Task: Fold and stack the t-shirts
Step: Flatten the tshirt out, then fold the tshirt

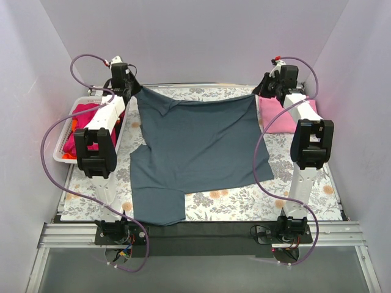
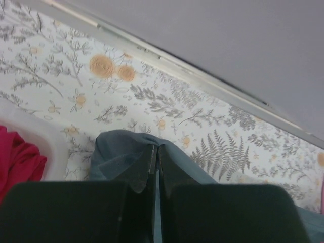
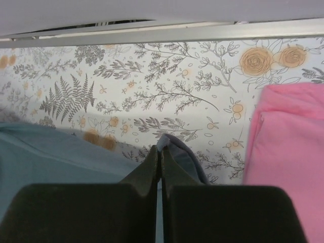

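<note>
I have both arms reached out to the far edge of the floral tabletop [image 1: 256, 198]. My left hand [image 2: 156, 152] is closed tight. Its fingers are pinched together on one far corner of the dark blue-grey t-shirt [image 1: 195, 146], and a small bunch of cloth pokes out just past the tips. My right hand [image 3: 160, 152] is closed the same way on the shirt's other far corner, with a little fold of cloth showing beyond its fingertips.

From the top view, the shirt's far edge runs between the two hands with a slight dip near the left. The rest of it spreads over the middle of the tabletop, and its near-left part reaches down to the tabletop's near edge.

The light pink t-shirt [image 1: 287, 116] lies folded on the tabletop just to the right of my right hand, apart from the blue-grey one. The white slotted basket [image 1: 61, 146] sits at the left edge beside my left arm. It holds the magenta t-shirt [image 1: 85, 116], with the orange-red t-shirt [image 1: 70, 155] showing at its near end.
</note>
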Controlling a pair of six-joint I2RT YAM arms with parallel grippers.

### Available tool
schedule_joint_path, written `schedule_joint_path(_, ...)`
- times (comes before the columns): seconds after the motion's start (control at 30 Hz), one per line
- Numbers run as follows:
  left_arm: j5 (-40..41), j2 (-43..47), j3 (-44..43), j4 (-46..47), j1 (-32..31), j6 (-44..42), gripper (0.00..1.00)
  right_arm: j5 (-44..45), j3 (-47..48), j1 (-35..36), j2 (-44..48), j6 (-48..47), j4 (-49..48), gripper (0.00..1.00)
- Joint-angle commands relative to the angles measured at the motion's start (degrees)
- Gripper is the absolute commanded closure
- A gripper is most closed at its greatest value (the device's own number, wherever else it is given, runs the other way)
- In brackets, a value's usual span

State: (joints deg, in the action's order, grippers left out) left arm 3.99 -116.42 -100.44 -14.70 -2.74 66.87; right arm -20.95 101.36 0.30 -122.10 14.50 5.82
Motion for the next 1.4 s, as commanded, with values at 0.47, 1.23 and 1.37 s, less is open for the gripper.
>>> schedule_joint_path(0.47,-2.9,-0.6,-11.2,-4.6,0.4,-0.1,1.0,-4.2,8.4,-3.1,-1.9,3.7,-2.1,0.99)
schedule_joint_path(1.23,-12.2,16.4,5.2,-15.3,0.4,8.0,1.0,-5.5,-4.3,-4.4,7.4,4.9,5.2,0.99)
schedule_joint_path(1.37,-11.6,18.1,7.9,-15.4,0.4,8.0,1.0,-5.2,-6.0,-4.7,8.5,4.9,5.2,0.99)
